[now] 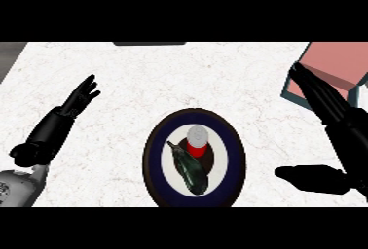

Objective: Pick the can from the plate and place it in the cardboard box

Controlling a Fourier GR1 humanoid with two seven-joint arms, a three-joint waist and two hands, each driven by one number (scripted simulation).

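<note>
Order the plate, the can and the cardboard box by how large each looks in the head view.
1. plate, largest.
2. cardboard box, cut off by the view's edge and partly behind the right hand, so unsure.
3. can, smallest.

Plate [155,160]: sits at the counter's 6 o'clock, and you have bare counter [179,78] all round its rim
Can [197,138]: stands upright near the plate's middle; nothing stands over its top
Dark object [188,170]: lies on the plate touching the can's 7 o'clock side, so that flank is blocked for you
Right hand [327,99]: at 3 o'clock of the plate, fingers straight, thumb [309,176] low near the rim; the lane between them is bare
Cardboard box [338,73]: at 2 o'clock, partly covered by your right fingers
Left hand [72,104]: at 9 o'clock, well apart from the plate
Far counter: another dark object toward 11 to 12 o'clock, cut off by the view's top edge
</note>
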